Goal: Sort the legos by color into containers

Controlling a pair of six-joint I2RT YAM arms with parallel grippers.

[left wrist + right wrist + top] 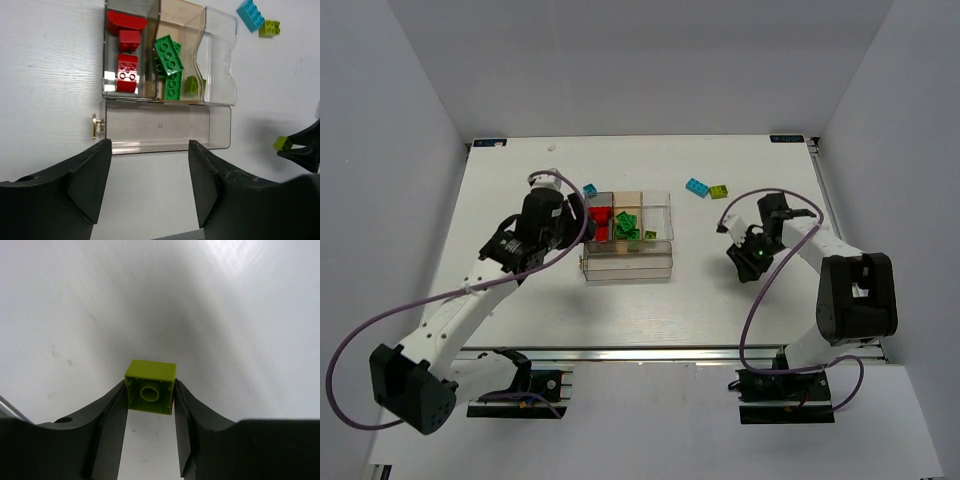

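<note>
The right fingers pinch a lime brick over the white surface, well apart from the divided box. The left fingers gape wide near the box, which holds red bricks and green bricks in neighbouring compartments.

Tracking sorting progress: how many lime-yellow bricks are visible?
3 small lime-yellow plastic bricks: one in the right end effector, one loose beside a cyan brick, one in the clear box.

Bright, even light whitens the table, glare glints on the box, and a broad soft shadow lies beyond the sharp brick in the right wrist view.
</note>
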